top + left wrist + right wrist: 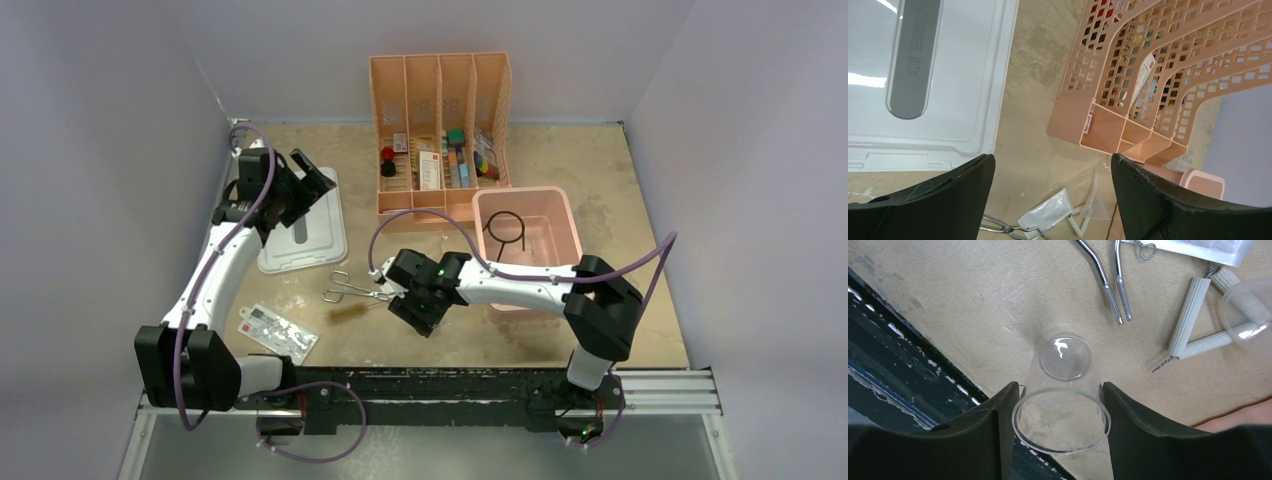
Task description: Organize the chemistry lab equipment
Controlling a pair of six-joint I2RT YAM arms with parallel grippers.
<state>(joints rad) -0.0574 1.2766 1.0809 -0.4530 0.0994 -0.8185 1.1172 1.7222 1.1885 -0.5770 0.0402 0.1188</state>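
Observation:
A clear plastic beaker (pixel 1063 390) stands upright on the table, and my right gripper (pixel 1060 410) has a finger pressed against each side of its rim. Just beyond it lie the steel tongs (pixel 1108 277), the white triangle (pixel 1198 325), a clear funnel (pixel 1248 315) and a clear packet (pixel 1198 246). From above, the right gripper (pixel 415 310) sits beside the tongs (pixel 355 290) and the brown brush (pixel 350 313). The black wire ring (pixel 505 228) lies in the pink bin (pixel 575 230). My left gripper (pixel 305 185) hangs open and empty over the white lid (pixel 958 75).
The peach divided organizer (pixel 440 75) with small colourful items stands at the back, right behind the pink bin. A flat red-and-white packet (pixel 278 330) lies near the left arm's base. The table's dark front edge (pixel 908 355) runs close to the beaker.

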